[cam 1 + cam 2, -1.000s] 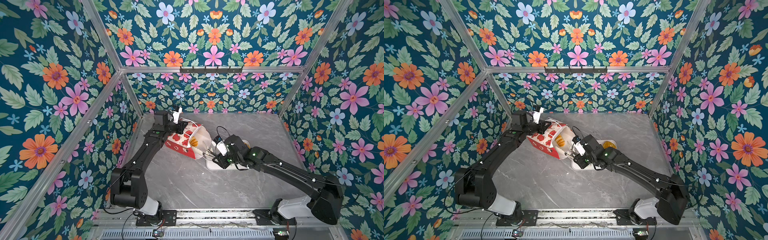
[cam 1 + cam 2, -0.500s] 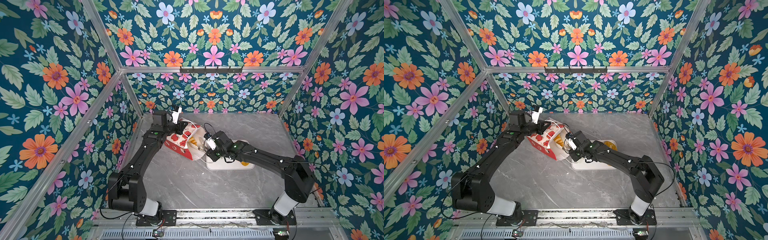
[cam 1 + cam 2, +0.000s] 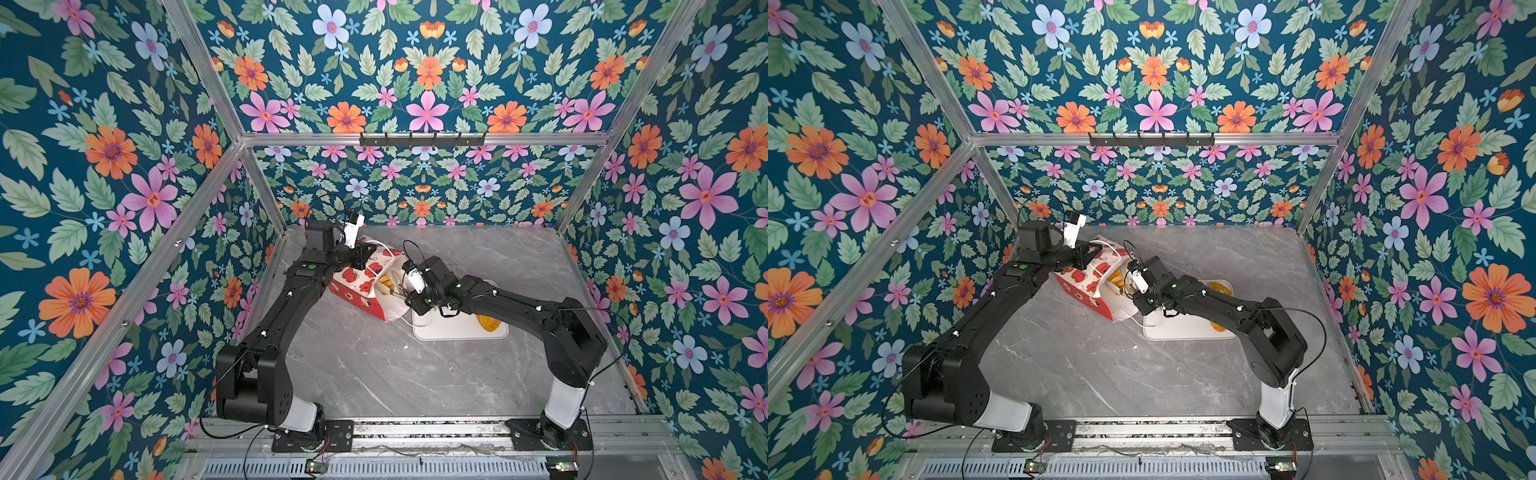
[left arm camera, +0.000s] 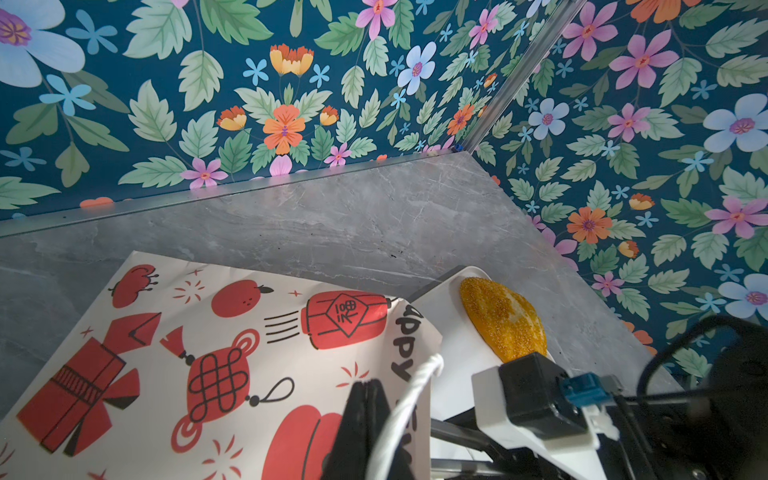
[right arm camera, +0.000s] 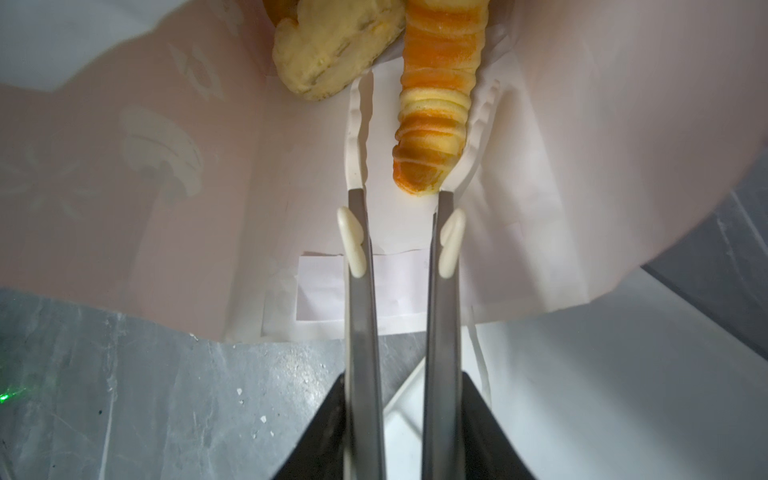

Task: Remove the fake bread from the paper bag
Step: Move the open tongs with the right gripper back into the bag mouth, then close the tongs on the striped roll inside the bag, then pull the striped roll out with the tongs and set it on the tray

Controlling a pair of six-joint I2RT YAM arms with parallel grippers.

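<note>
The left gripper (image 4: pixel 365 386) has its fingers closed flat together against the printed upper wall of the paper bag (image 3: pixel 355 289), beside the white cord handle (image 4: pixel 415 382) near the mouth. Whether paper is caught between them cannot be determined. The bag lies on its side on the grey marble-pattern table (image 3: pixel 374 374), mouth facing right. Inside, the right wrist view shows a pale flaky pastry (image 5: pixel 332 45) deep in the bag and a long ridged loaf (image 5: pixel 436 104) with one end toward the mouth. The right gripper (image 5: pixel 403 376) has its fingers clamped on metal tongs (image 5: pixel 361 332). The tongs' white tips sit inside the mouth, standing apart on either side of that loaf's end. Further right, a white tray (image 3: pixel 453 330) just beside the mouth carries an oval seeded loaf (image 3: pixel 488 323), outside the bag.
</note>
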